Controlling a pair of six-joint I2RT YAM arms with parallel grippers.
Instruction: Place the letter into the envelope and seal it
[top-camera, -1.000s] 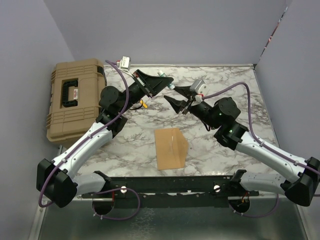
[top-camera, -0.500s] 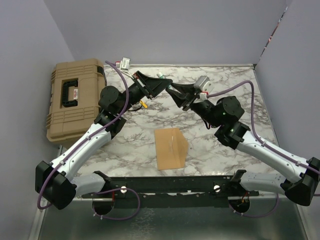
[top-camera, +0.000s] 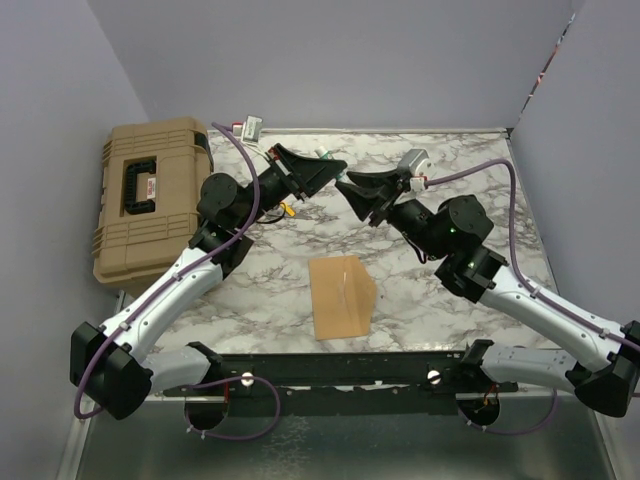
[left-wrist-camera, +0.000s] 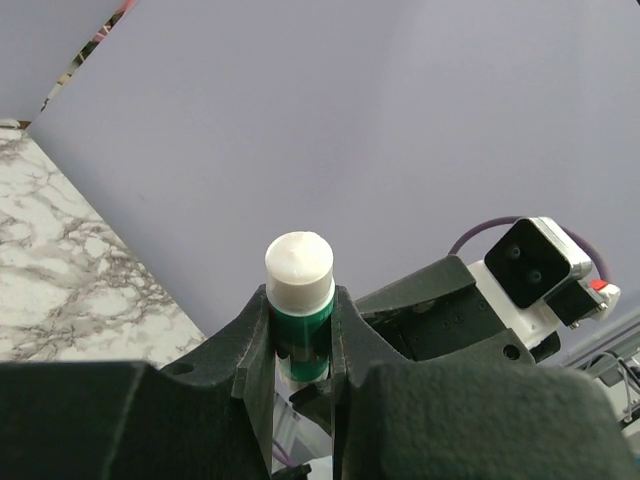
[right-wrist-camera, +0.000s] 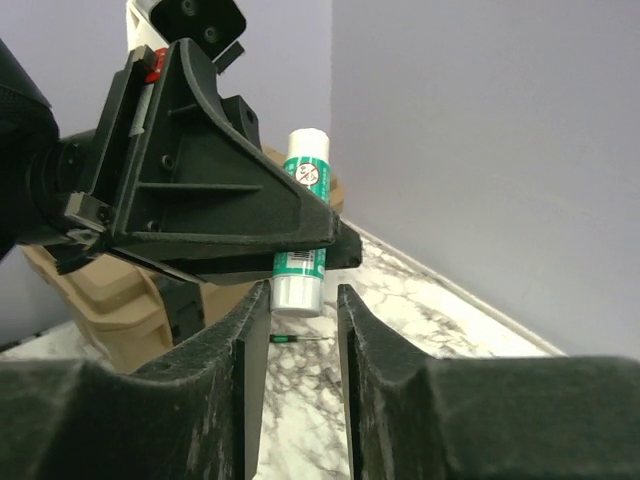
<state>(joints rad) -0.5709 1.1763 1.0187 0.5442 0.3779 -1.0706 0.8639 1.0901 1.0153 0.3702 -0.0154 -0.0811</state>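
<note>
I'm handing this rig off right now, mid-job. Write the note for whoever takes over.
Left gripper: shut on the green-and-white glue stick, held up in the air.
Right gripper: open, fingers lined up either side of the stick's lower white end, not gripping it.
Tan kraft-paper envelope: flat on the white marbled table near the arm bases, its pointed flap sticking out to the right, unsealed.
Letter: no separate sheet visible; probably inside the envelope, cannot confirm.
Done: glue stick picked up.
Left: probably uncap, glue the flap, fold and press it shut.
</note>
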